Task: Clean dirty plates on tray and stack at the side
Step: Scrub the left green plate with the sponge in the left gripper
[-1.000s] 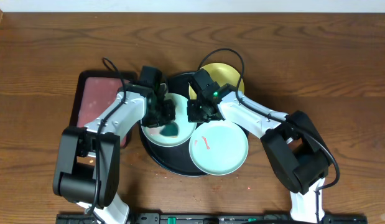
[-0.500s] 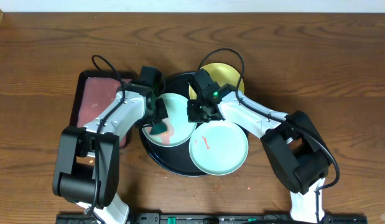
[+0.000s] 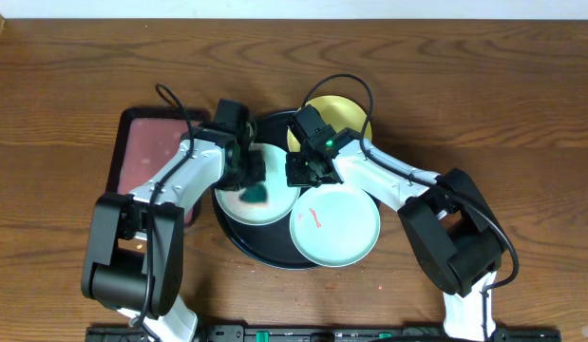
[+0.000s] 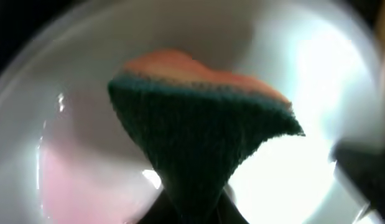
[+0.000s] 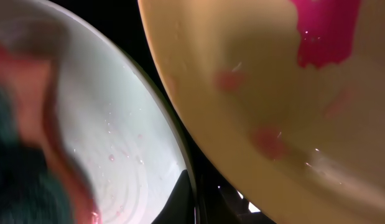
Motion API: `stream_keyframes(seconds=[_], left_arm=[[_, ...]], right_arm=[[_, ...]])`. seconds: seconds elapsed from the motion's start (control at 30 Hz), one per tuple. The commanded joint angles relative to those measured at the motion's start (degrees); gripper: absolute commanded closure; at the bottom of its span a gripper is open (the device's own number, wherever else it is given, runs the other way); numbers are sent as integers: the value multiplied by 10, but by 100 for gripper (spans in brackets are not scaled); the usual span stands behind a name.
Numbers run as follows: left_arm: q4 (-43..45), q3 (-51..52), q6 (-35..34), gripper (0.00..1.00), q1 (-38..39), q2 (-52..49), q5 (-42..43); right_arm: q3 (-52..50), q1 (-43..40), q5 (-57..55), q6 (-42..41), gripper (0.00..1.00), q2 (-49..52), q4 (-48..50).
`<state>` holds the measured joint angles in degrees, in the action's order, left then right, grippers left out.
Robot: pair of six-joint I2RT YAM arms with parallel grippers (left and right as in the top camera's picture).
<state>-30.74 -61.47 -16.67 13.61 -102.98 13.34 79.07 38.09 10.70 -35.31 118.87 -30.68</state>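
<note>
Overhead, the left pincer point(image 3: 250, 183) was clamped tight on a green sponge point(image 3: 258, 197), pressing it onto the mint plate point(image 3: 276, 207) right beneath, on the black tray point(image 3: 238, 237). The right pincer point(image 3: 300, 174) sat closed at that plate's rim, steadying it, I'd say

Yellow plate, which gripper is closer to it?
Right. The right gripper sits just beside the yellow plate; the left gripper is farther off, over the left mint plate, holding a sponge.
</note>
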Motion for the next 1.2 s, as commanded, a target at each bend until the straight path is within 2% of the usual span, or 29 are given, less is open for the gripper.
stream_keyframes(seconds=[0.0, 0.13, 0.3, 0.4, 0.6, 0.67, 0.8, 0.87, 0.97, 1.1, 1.17], left_arm=[[34, -1, 9, 93, 2, -7, -79], [33, -1, -38, 93, 2, -7, -193], [-52, -1, -51, 93, 3, -7, -191], [-115, -1, -45, 93, 3, -7, -137], [-133, -1, 73, 93, 3, -7, 75], [-111, -1, 74, 92, 2, -7, 103], [-53, -1, 49, 92, 0, -7, 104], [-20, -1, 45, 93, -2, -7, 89], [15, -1, -6, 92, -6, -7, -24], [12, -2, -86, 93, -11, -7, -209], [-11, -19, -85, 93, -16, -5, -219]], right_arm=[[4, 0, -10, 7, 99, 20, -3], [4, 0, -10, 7, 99, 20, -4], [4, 0, -11, 7, 99, 20, -3], [4, 0, -13, 7, 99, 20, -3], [4, 0, -12, 6, 99, 20, -3], [4, 0, -12, 7, 99, 20, -4], [4, 1, -9, 7, 99, 20, -4], [4, 0, -9, 6, 99, 20, -3], [4, 0, -9, 6, 99, 20, -4], [4, 0, -9, 6, 99, 20, -4], [4, 0, -9, 6, 99, 20, -5]])
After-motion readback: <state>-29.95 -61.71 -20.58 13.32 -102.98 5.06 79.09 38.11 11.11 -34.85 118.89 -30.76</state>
